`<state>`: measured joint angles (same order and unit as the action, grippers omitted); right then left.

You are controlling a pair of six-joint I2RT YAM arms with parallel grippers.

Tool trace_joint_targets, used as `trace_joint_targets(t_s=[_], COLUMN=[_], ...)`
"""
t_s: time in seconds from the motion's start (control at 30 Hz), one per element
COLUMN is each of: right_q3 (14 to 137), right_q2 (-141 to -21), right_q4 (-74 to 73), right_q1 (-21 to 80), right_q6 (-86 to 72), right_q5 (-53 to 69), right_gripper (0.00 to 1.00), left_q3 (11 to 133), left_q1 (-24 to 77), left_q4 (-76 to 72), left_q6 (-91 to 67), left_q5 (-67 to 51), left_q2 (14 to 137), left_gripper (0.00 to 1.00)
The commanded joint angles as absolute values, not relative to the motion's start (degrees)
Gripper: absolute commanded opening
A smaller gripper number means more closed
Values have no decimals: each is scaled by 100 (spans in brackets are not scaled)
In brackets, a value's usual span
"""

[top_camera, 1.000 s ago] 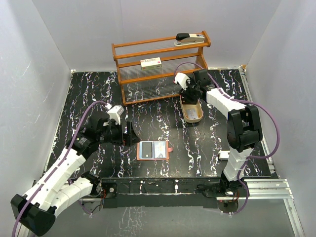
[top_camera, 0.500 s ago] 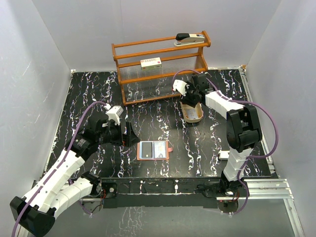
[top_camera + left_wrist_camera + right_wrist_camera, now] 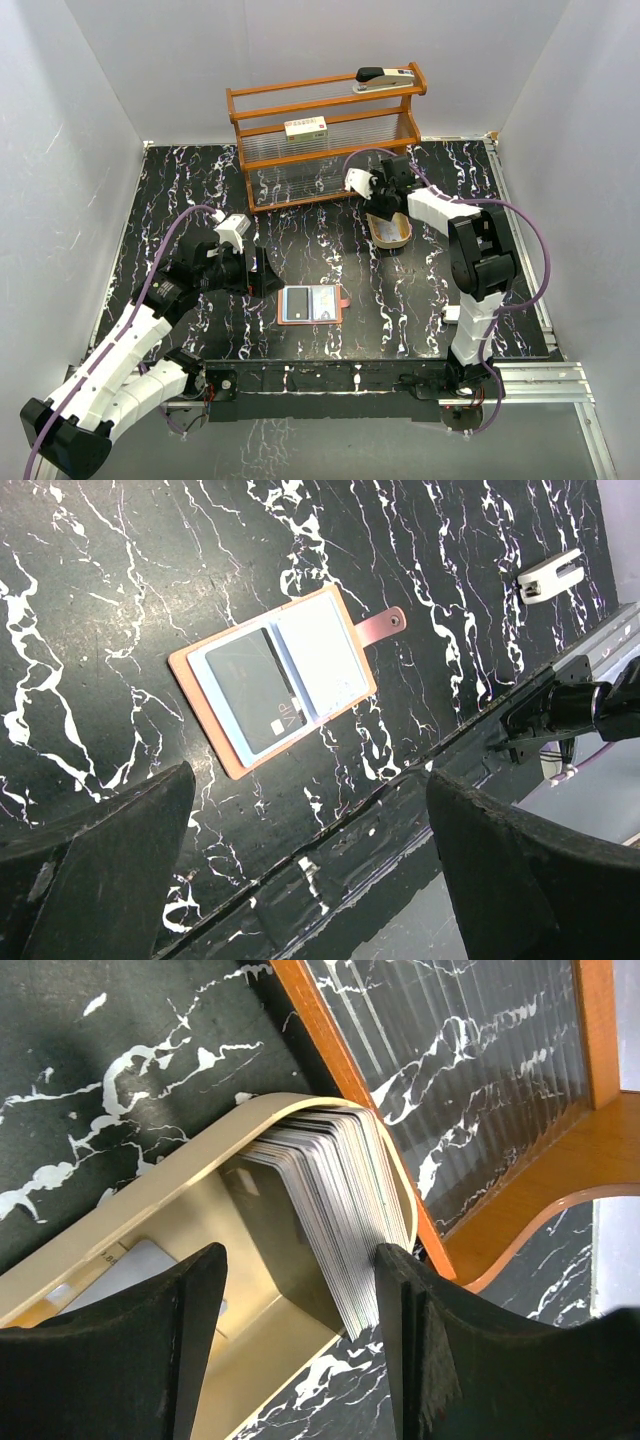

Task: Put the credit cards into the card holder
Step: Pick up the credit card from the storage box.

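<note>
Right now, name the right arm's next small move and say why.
Probably lower the right gripper a little and close on a few credit cards: its jaws are open, straddling the stack standing on edge at the end of the beige tray, and none is gripped yet.

Counted on table: one card holder (image 3: 275, 685), one tray (image 3: 130, 1200), one wooden rack (image 3: 325, 135), one stapler (image 3: 387, 77), one small box (image 3: 306, 127), one white block (image 3: 550, 575). One dark card (image 3: 255, 690) showing in holder. Stack of cards (image 3: 330, 1200) in tray too dense to count.
</note>
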<state>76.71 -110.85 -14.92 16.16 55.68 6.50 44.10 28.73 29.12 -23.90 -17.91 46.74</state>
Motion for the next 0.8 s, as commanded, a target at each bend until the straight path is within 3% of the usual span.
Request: trace_joint_targets(t_s=[0.0, 0.77], right_q3=[7715, 7604], right_q2=[-11091, -10870], right_q4=[-994, -325], right_q1=[1658, 1713], right_q6=[5747, 5879], right_q5=[412, -113], right_gripper=[59, 43], left_q3=[4351, 4344], left_q1=[2890, 2892], left_q4=[2830, 2830], left_q6=[-2286, -2285], left_q5=[-2010, -2030], left_q2=[4544, 4543], left_gripper=[99, 99])
